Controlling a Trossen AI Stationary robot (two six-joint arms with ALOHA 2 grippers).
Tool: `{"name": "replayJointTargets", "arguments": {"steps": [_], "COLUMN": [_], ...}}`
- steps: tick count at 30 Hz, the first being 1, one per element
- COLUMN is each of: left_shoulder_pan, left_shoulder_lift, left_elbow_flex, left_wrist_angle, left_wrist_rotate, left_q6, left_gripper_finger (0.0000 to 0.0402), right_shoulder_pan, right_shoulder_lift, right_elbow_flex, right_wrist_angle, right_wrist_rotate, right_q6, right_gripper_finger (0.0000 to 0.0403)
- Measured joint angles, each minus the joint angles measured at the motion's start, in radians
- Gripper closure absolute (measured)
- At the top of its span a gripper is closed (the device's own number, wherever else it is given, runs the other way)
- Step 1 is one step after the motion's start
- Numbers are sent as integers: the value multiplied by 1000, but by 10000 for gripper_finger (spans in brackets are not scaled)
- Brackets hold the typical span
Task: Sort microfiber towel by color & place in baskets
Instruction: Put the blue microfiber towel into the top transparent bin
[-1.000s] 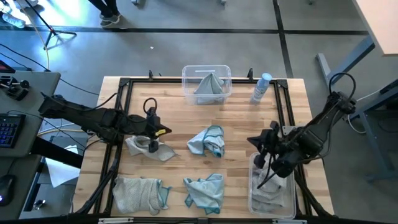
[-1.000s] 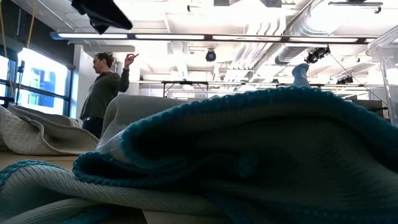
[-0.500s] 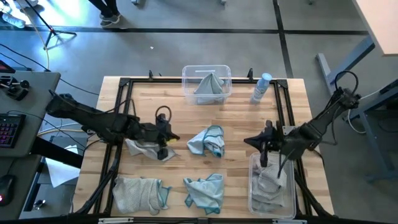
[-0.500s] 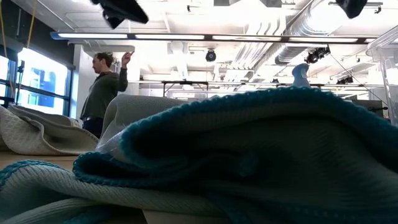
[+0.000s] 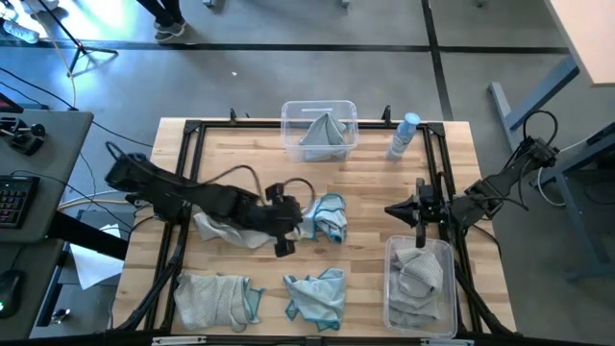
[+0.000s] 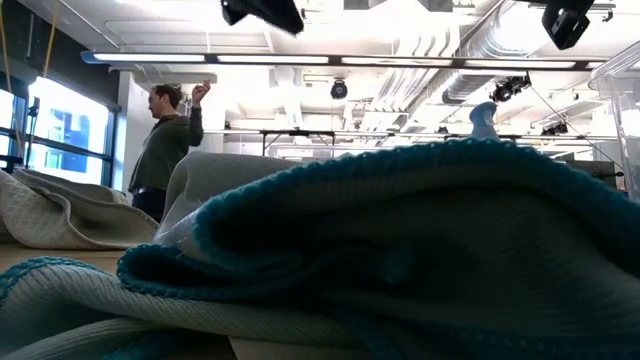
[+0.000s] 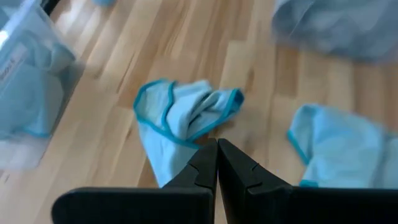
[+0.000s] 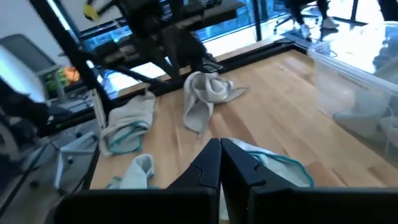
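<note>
Left gripper (image 5: 286, 229), fingers pressed together on nothing, hovers just beside my teal-edged towel (image 5: 324, 216) at mid-table. A blue-grey towel lies in the far basket (image 5: 319, 111). Right gripper (image 5: 419, 213), clenched empty, sits above the near-right basket (image 5: 390, 288).

1. A pale wooden plank surface (image 5: 365, 192), edged by a black metal frame (image 5: 192, 130), carries everything here.
2. At its far edge stands a clear basket (image 5: 319, 130) holding a blue-grey towel, with a white-blue spray bottle (image 5: 404, 135) standing just beside it.
3. A second clear basket (image 5: 419, 284) sits at the right near corner (grey cloth inside).
4. A crumpled grey towel (image 5: 227, 231) lies left of centre; a teal-edged towel (image 5: 324, 217) lies mid-surface.
5. Along the near edge rest a grey towel with teal trim (image 5: 213, 300) and another teal-edged towel (image 5: 317, 296), apart from each other.
</note>
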Motion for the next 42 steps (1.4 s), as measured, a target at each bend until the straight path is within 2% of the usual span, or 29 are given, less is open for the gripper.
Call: {"name": "replayJointTargets", "arguments": {"steps": [4,13,23,29,35,37,39,40,42], "left_shoulder_pan": [13,69,100,97,106,110,109,109,111], "left_shoulder_lift": [109,284,434,512,566,567,559,555,539], "left_elbow_flex": [79,113,114,114,119,119,122,126,135], "left_wrist_angle": [-58,-62,-35,-35,-42,-50,-61,-76,-116], "left_wrist_rotate": [36,206,217,193,217,226,224,221,212], "left_q6": [-68,-205,-194,-192,-212,-260,-308,-313,-313], "left_gripper_finger": [401,391,304,289,295,315,352,374,392], "right_shoulder_pan": [0,0,0,0,0,1,3,3,3], "right_shoulder_lift": [-3,-3,-4,-4,-4,-4,-4,-4,-4], "right_elbow_flex": [0,0,0,0,0,0,0,0,0], "right_wrist_angle": [-1,-50,-114,-137,-152,-151,-151,-151,-151], "right_wrist_rotate": [-45,-172,-262,-324,-334,-334,-334,-334,-334], "right_q6": [-38,-37,-44,-44,-44,-44,-44,-46,-61], "right_gripper_finger": [403,403,403,403,403,403,403,403,403]}}
